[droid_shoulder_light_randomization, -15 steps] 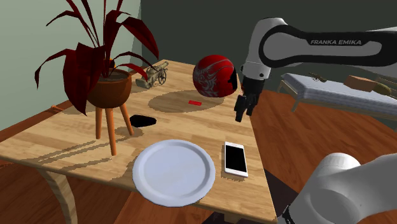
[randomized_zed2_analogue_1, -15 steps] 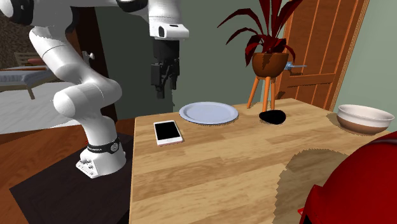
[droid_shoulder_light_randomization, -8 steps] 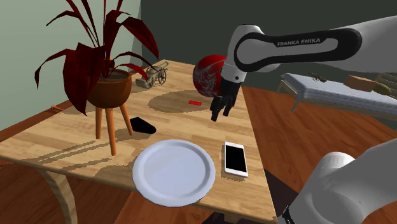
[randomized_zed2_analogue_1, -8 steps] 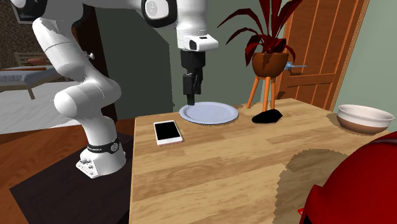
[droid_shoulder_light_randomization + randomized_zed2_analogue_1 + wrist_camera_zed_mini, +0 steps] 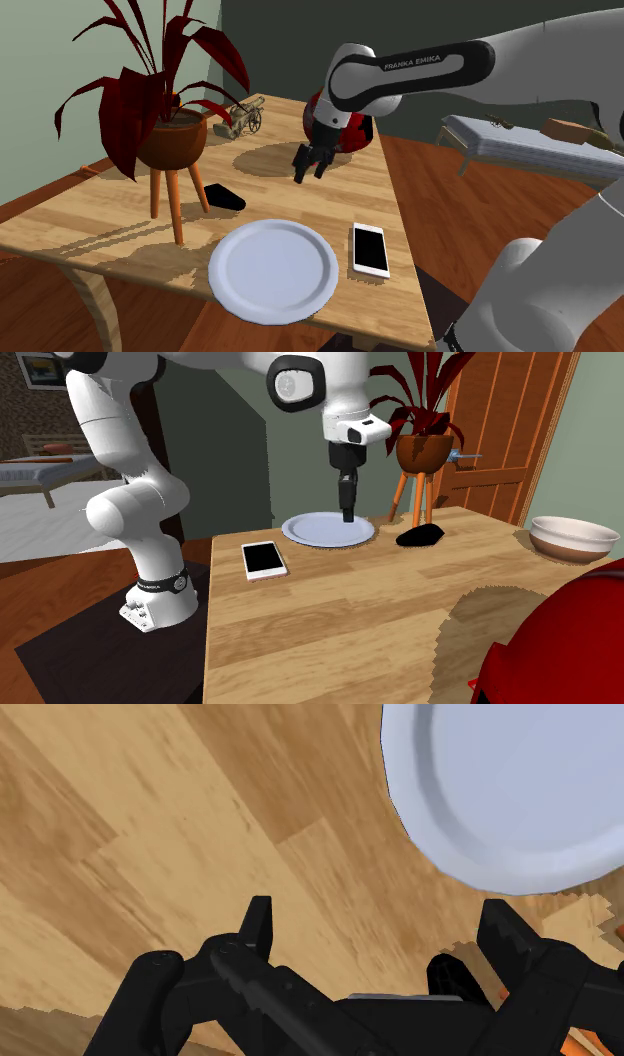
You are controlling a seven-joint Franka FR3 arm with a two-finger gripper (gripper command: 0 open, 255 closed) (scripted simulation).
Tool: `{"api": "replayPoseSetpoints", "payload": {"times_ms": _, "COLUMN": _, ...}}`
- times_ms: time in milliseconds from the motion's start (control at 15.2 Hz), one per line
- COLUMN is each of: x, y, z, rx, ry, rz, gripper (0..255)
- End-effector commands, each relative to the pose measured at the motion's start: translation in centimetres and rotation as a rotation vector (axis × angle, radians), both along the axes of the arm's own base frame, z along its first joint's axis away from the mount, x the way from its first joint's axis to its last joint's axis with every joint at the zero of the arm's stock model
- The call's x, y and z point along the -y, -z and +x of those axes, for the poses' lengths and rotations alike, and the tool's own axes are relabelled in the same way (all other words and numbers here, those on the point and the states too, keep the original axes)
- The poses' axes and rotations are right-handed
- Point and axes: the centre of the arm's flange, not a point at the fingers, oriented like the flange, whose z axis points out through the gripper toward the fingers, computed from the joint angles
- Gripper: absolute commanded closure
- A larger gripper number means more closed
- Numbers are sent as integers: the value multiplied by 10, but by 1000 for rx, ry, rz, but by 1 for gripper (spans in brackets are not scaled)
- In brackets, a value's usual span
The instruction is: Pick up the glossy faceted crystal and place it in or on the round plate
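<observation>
The black gripper [image 5: 308, 174] hangs over the wooden table [image 5: 110, 215] with fingers spread and empty, while the dark crystal [image 5: 224, 196] lies by the plant stand [image 5: 172, 195], near the white plate [image 5: 273, 270].

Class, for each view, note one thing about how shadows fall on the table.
Shoulder view: the potted plant throws streaky leaf shadows across the table. Second exterior view: a jagged-edged shadow lies beside the red helmet. Wrist view: the plate casts a ragged-edged shadow by its rim, ahead of the open gripper.
</observation>
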Motion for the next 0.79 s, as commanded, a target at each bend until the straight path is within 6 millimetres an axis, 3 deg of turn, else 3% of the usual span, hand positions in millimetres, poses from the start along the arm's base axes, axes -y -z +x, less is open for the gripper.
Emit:
{"api": "replayPoseSetpoints", "payload": {"times_ms": 0, "x": -16, "y": 5, "z": 19, "rx": 20, "ry": -6, "rz": 23, "gripper": 0}}
{"api": "replayPoseSetpoints", "payload": {"times_ms": 462, "x": -58, "y": 12, "z": 85, "rx": 83, "ry": -30, "rz": 101, "gripper": 0}}
{"api": "replayPoseSetpoints", "payload": {"times_ms": 726, "x": -65, "y": 27, "z": 90, "rx": 86, "ry": -31, "rz": 104, "gripper": 0}}
